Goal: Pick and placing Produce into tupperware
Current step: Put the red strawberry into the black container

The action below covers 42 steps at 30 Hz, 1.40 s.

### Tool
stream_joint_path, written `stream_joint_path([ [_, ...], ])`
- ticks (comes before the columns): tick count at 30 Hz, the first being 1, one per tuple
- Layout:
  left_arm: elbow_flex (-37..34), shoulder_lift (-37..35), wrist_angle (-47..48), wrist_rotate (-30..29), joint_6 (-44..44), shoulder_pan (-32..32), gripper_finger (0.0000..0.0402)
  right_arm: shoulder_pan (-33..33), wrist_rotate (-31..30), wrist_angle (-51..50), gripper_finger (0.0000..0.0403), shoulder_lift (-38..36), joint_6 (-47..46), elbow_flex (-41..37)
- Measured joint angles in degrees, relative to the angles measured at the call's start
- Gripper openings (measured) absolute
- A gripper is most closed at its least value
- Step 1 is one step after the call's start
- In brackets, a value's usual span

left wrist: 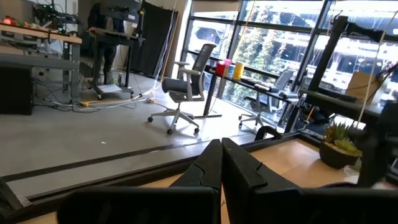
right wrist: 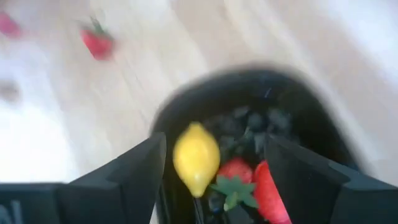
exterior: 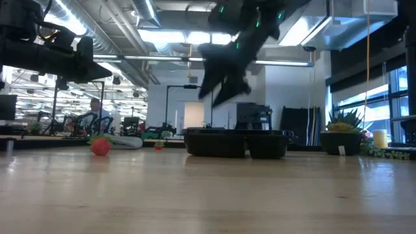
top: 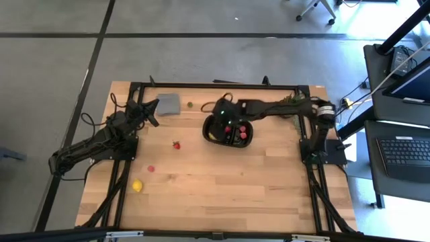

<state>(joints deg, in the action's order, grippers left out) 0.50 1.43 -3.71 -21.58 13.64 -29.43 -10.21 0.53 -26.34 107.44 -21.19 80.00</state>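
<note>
A wooden table (top: pixel 222 195) of pale planks with a black metal frame along the edges. Near the far middle, a glossy black tupperware (top: pixel 228 131), rounded and oval, with inner dividers. Inside it, seen in the right wrist view: one smooth yellow lemon piece (right wrist: pixel 196 158), two red strawberry pieces (right wrist: pixel 236 169) with a green leafy top between them, and a heap of dark bumpy berries (right wrist: pixel 255 127), too blurred to count.

Right gripper (top: pixel 222 114) above the far left part of the tupperware, raised over it in the low view (exterior: pixel 224 81). Fingers (right wrist: pixel 127 171) wide apart, nothing between them; lemon piece and strawberries directly below the gap, inside the tray, not touching the fingers.

Outside the tray, on the bare wood, four loose pieces: one red strawberry (top: pixel 176 144) left of the tupperware, well apart from it; one small pink piece (top: pixel 151 169) nearer the front; one yellow lemon (top: pixel 137 185) at the front left; one small dark green piece (top: pixel 190 104) at the far edge, just beside a flat grey square piece (top: pixel 168 103).

Left gripper (top: pixel 152 111) at the far left of the table, near the grey piece, pointed toward the room. Fingers (left wrist: pixel 208 168) pressed together, holding nothing.
</note>
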Motion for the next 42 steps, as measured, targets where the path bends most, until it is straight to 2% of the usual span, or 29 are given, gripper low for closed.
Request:
stream_joint_path([
  [6, 0.00, 0.00, -1.13, 0.01, 5.30, -0.04, 0.0000, -0.09, -5.77, -1.28, 0.0275, -12.80, 5.55, -2.59],
  [11, 0.00, 0.00, -1.31, 0.02, 5.28, -0.04, 0.0000, -1.07, -10.26, -0.80, 0.0275, -25.65, 7.04, -9.91],
  [17, 0.00, 0.00, -2.80, -1.44, 4.60, -0.07, 0.0000, -2.06, -12.09, 2.76, 0.0275, -40.32, 2.49, -22.66],
  [20, 0.00, 0.00, -3.20, -1.85, 0.55, -0.07, 0.0000, -2.06, -14.19, 2.91, 0.0275, -46.91, 0.67, -28.10],
  [25, 0.00, 0.00, -3.49, -1.62, 1.19, -0.07, 0.0005, -2.06, -16.61, 4.41, 0.0275, -54.72, -1.81, -34.51],
  [29, 0.00, 0.00, -3.91, 1.13, 1.21, -0.07, 0.0044, -2.06, -18.41, 6.30, 0.0275, -57.54, -2.31, -36.90],
  [34, 0.00, 0.00, -4.48, 5.66, 1.75, -0.06, 0.0122, -2.06, -18.99, 6.61, 0.0275, -58.19, 0.88, -37.11],
  [38, 0.00, 0.00, -4.52, 7.77, 7.93, -0.04, 0.0173, -2.06, -18.97, 7.02, 0.0275, -58.17, 3.34, -37.11],
  [42, 0.00, 0.04, -4.60, 7.50, 16.01, -0.06, 0.0197, -2.06, -18.97, 7.00, 0.0275, -58.17, 3.62, -37.11],
])
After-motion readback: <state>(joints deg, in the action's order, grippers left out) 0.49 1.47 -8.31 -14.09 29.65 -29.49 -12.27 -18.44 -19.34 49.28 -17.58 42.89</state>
